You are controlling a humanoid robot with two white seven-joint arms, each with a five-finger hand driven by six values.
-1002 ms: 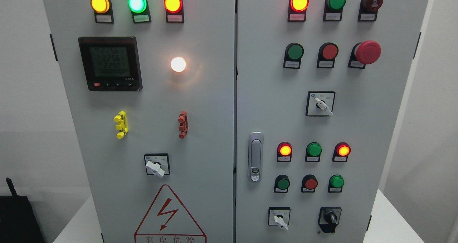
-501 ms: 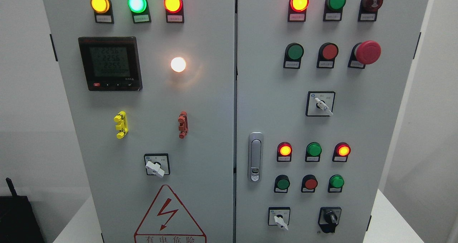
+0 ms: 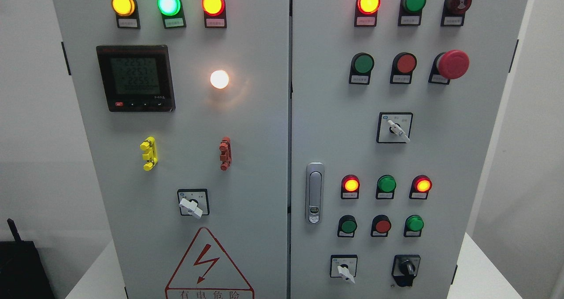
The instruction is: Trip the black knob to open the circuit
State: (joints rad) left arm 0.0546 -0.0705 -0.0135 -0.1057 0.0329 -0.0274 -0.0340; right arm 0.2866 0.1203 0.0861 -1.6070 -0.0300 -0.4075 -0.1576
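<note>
1. Two grey doors make up the control cabinet that fills the head view, meeting at a vertical seam in the middle.
2. No robot hand or arm shows anywhere in the frame, so how far the fingers are open, and whether they hold anything, cannot be told.
3. The black knob sits at the bottom right of the right door, just right of a white-handled selector switch; nothing touches it. Its grip stands close to upright.
4. Above the knob on the same door are two rows of three round units: a lit red lamp, a green lamp and a second lit red lamp, then green, red and green buttons beneath them.
5. Higher on the right door, a red mushroom-head button projects from the right end of its row, with another white-handled selector below it.
6. A silver door latch stands upright on the left edge of the right door, beside the seam.
7. On the left door a digital meter shows rows of figures, with a glowing white lamp to its right.
8. Lit yellow, green and red lamps run along the top of the left door.
9. A yellow fitting and a red fitting sit mid-door, above a further selector and a red-outlined lightning warning triangle.
</note>
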